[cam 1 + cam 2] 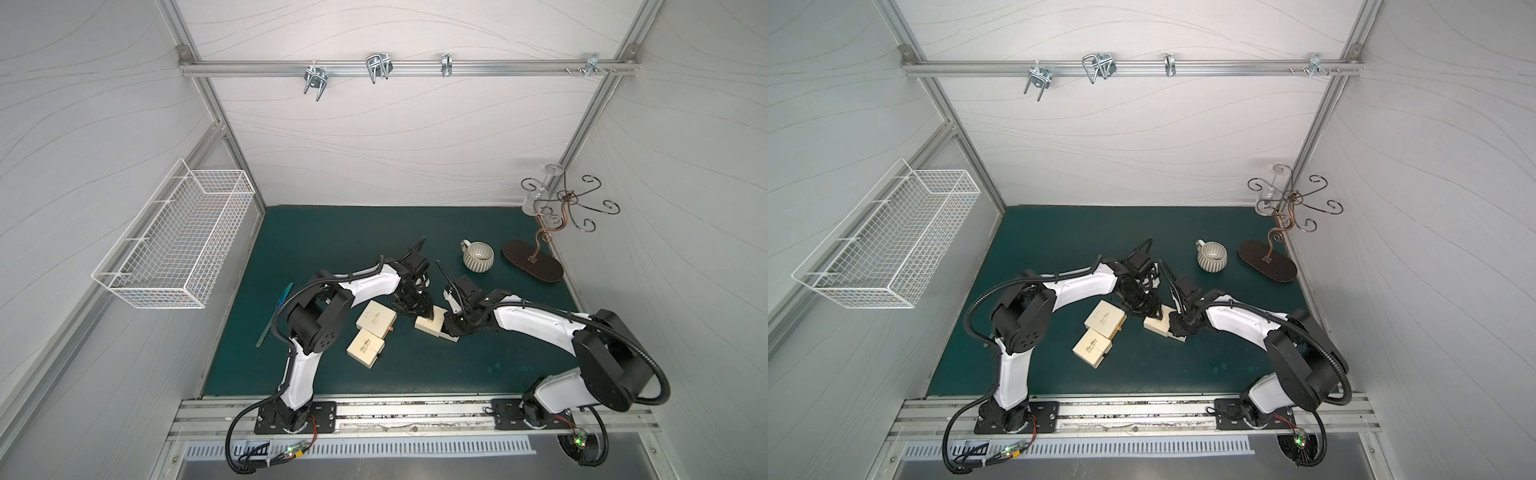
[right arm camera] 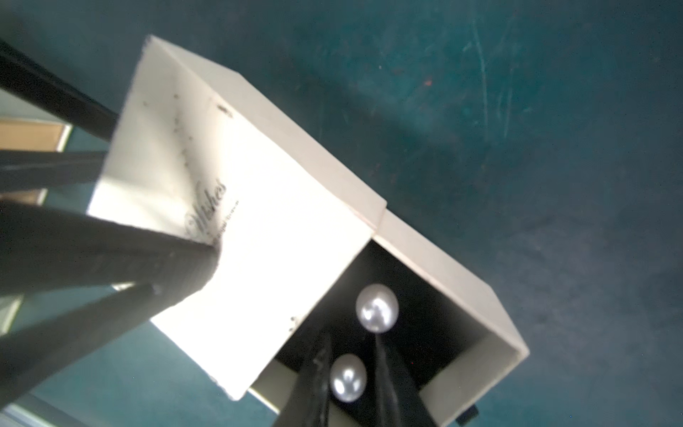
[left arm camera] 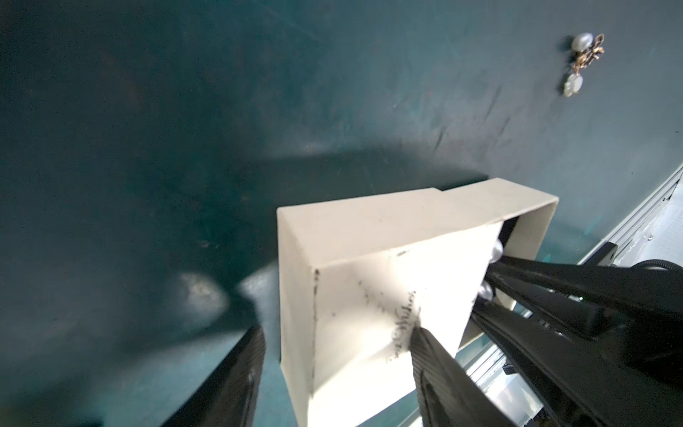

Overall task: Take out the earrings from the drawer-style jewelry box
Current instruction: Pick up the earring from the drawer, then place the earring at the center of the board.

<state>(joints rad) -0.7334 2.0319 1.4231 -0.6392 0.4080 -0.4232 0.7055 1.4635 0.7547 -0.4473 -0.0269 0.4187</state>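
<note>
Right wrist view pretty much tells it: the drawer point(image 2: 462, 295) is slid partway out of the box point(image 2: 236, 207), and two earrings point(image 2: 377, 308) sit on its black lining with only their round heads showing. Looks like the pick step for these two. The right gripper point(image 2: 351, 336) is down in the drawer, fingers a little apart and flanking one pearl point(image 2: 347, 377). Can't tell if they're actually pinching it or just bracketing it. The left gripper point(image 3: 338, 329) is spread wide, one finger pressed on top of the box and the other off past its side, so it seems to be the hold-down. Next move probably needs a firm pinch on that slippery bead, then a straight lift clear of the drawer wall with the box pinned. One loose earring point(image 3: 584, 63) already lies on the mat point(image 3: 148, 111), well apart from the box. Hard bits: posts or hooks are hidden, whatever's under the box's sleeve is unseen, and the drawer's outer corner is cut off. In both top views the arms cover the drawer, with two more boxes point(image 1: 376, 318) near the box.
</note>
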